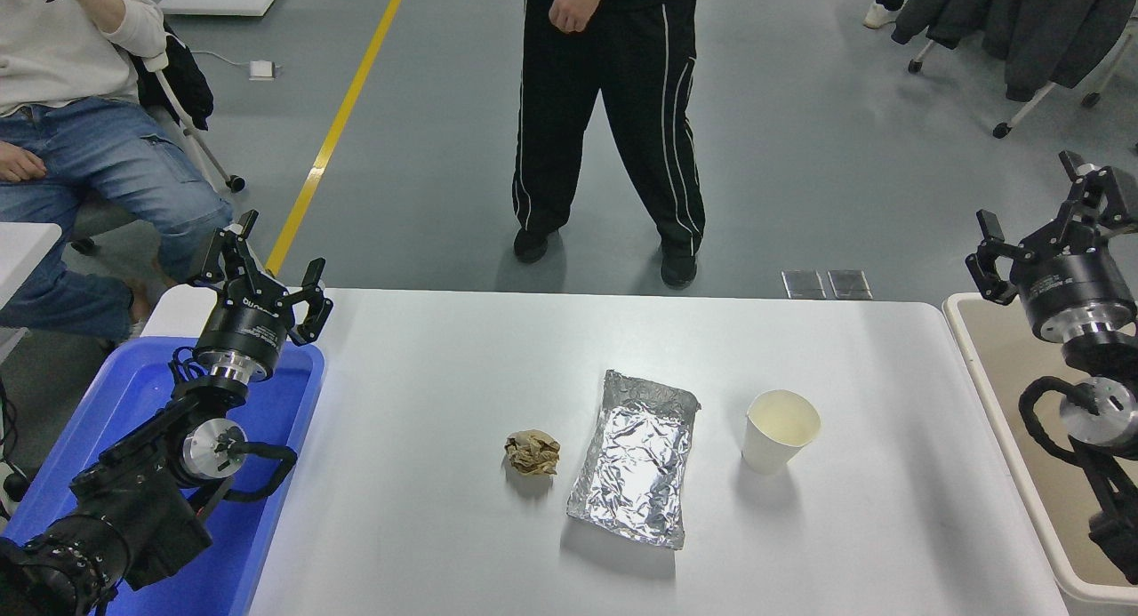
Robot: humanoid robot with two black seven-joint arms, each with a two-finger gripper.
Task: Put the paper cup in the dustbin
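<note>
Nearest the camera, at 7 o'clock: left arm, parked over the blue plastic bin (pixel 276 474), ending in the left gripper (pixel 268 276) with fingers spread apart, nothing between them, tips pointing toward 12 o'clock over the table's far left corner.

Filling the middle: white table (pixel 444 367), rounded corners, bearing three things in a row.

Along the right edge, at 3 to 4 o'clock: dustbin (pixel 996 367), beige, pale rounded rim, standing just beside the table's right side, partly hidden behind the right arm.

Above the dustbin, at 3 o'clock: right gripper (pixel 1049 220), raised off the table, fingers apart and holding nothing, well apart from the cup.

At 12 o'clock, beyond the table's far edge: standing person (pixel 609 109) in black trousers with white side stripes. At 10 o'clock: seated person (pixel 80 145) in jeans and a pale top.

Just right of the table's centre: foil packet (pixel 636 460), crinkled silver, lying slightly askew, long side running near to far.

At 3 o'clock from the foil packet, near but not touching: paper cup (pixel 780 431), white, upright, mouth open upward, cream inside showing, between the packet and the dustbin.

At 9 o'clock from the foil packet, just beside it: crumpled brown paper ball (pixel 532 452).
</note>
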